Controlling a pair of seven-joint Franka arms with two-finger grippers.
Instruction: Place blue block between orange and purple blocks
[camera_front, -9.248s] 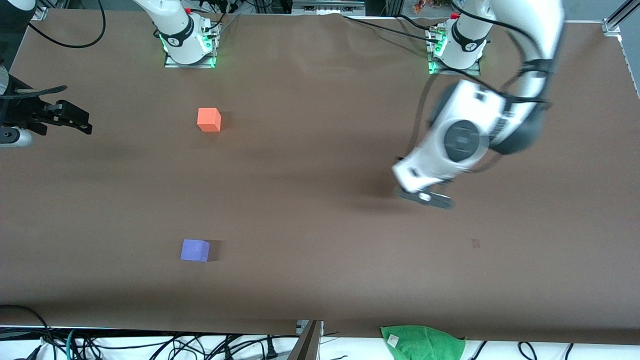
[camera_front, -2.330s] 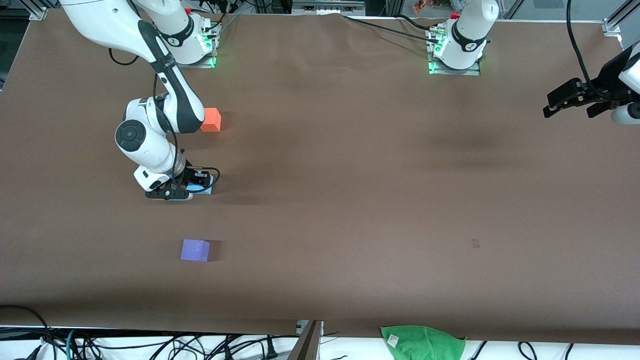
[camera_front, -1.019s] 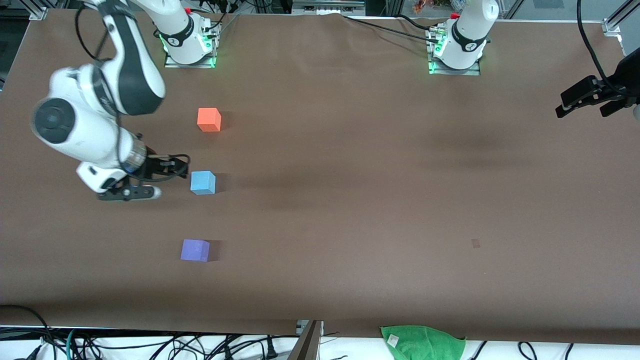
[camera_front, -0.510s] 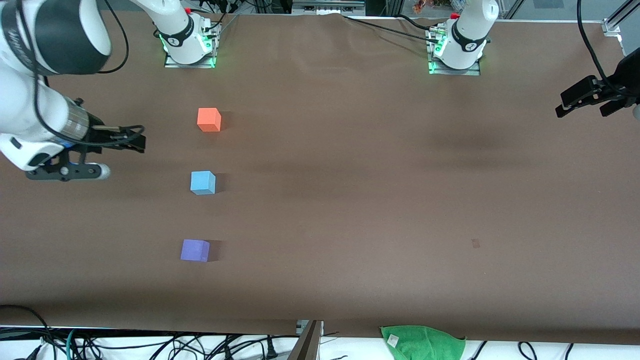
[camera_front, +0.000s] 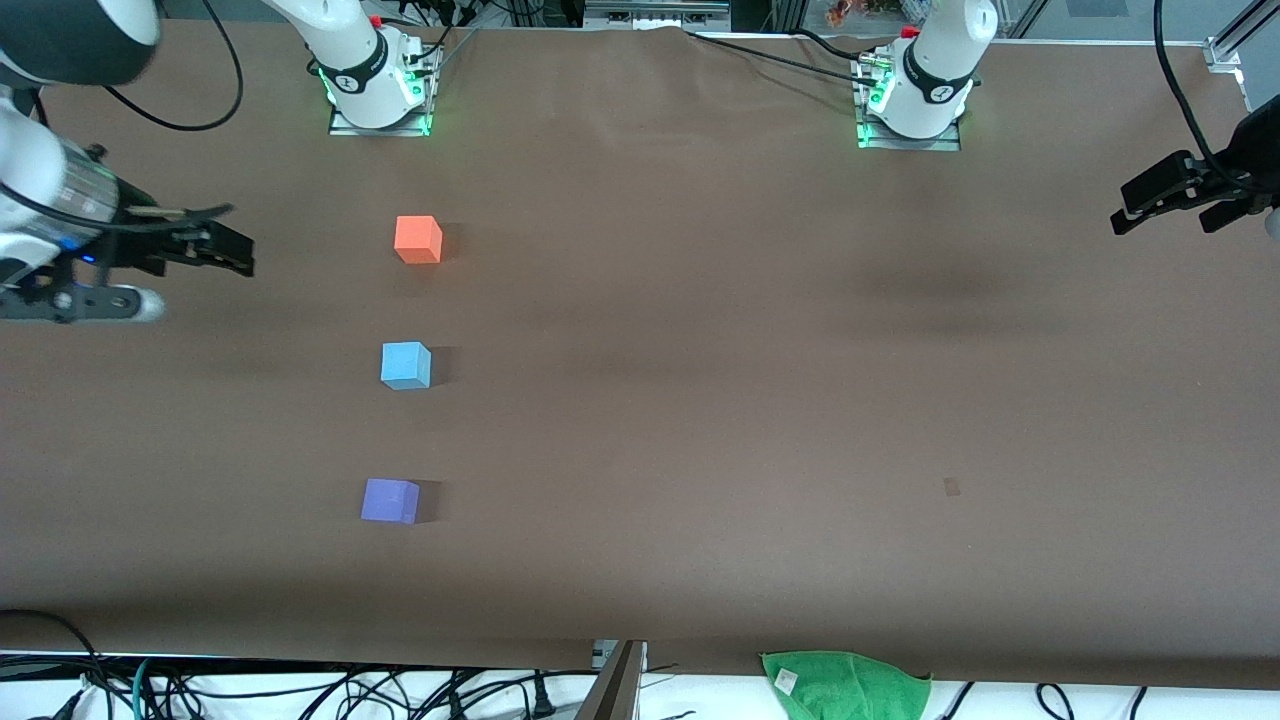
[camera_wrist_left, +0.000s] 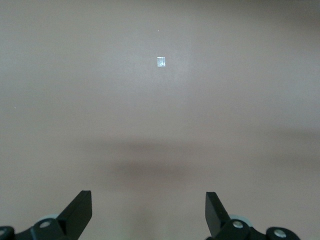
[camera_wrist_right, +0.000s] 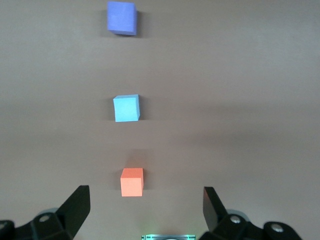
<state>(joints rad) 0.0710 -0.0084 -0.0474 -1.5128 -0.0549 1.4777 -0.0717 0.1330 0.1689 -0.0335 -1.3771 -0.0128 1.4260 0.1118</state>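
We find the desk (camera_front: 700, 400) carrying three cubes in one line. Taking the blue block (camera_front: 405, 365) as landmark: the orange block (camera_front: 418, 239) lies farther from the front camera, the purple block (camera_front: 390, 501) nearer, each well apart from it, the blue block between them. We judge placement done; the next move calls only for both arms to park. The right claw (camera_front: 215, 250) is released and empty, raised over the desk's edge toward the right arm's end. The left claw (camera_front: 1175, 195) is released, waiting over the left arm's end.
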